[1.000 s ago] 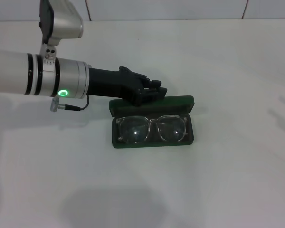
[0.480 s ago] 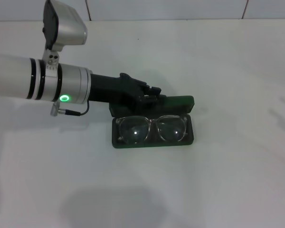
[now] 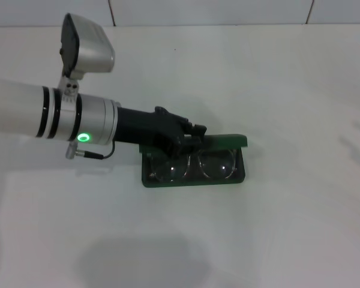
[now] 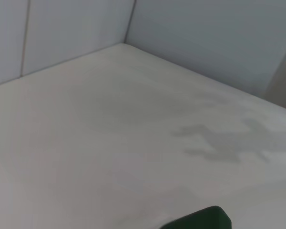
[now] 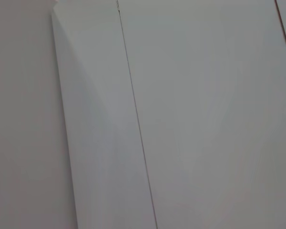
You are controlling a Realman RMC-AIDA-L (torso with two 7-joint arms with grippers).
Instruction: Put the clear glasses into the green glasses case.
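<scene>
The clear glasses (image 3: 195, 166) are lying inside the green glasses case (image 3: 195, 179), lenses facing up, filling the tray from end to end. The case sits about mid-tabletop (image 3: 276, 240), nowhere near any edge. Its lid is tipped forward over the glasses, roughly half shut, not flat back. My left gripper (image 3: 189, 137) is right on that lid, at its left half, black fingers (image 3: 179, 128) pressed against it. Those fingers are slightly apart, only part open. The left wrist camera only catches a green corner of the case (image 4: 200, 220) and bare table. Right gripper isn't visible anywhere.
</scene>
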